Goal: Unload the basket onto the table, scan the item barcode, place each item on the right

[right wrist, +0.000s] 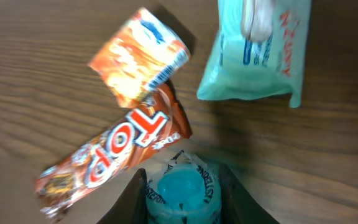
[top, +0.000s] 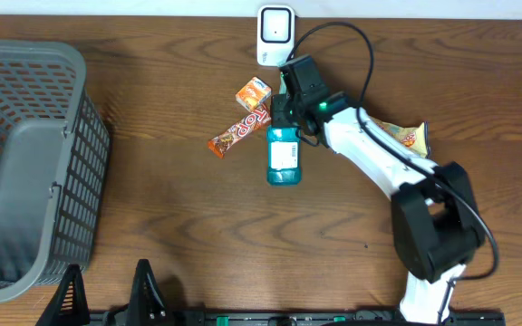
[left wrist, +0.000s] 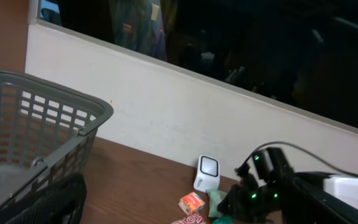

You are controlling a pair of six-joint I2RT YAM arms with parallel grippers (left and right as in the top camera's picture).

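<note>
A teal mouthwash bottle (top: 284, 158) is being lifted off the wooden table, its white barcode label facing up. My right gripper (top: 284, 125) is shut on the bottle's cap end (right wrist: 182, 190), a dark finger pressed against each side. The white scanner (top: 275, 34) stands at the table's back edge, just beyond the gripper, and also shows in the left wrist view (left wrist: 207, 172). My left gripper (top: 107, 292) stays at the front edge, its fingers spread with nothing between them.
An orange box (top: 253, 92) and a red candy bar (top: 239, 131) lie just left of the bottle. A pale green packet (right wrist: 253, 53) lies ahead of the gripper. A snack bag (top: 406, 136) sits under the right arm. A grey basket (top: 25, 163) fills the left side.
</note>
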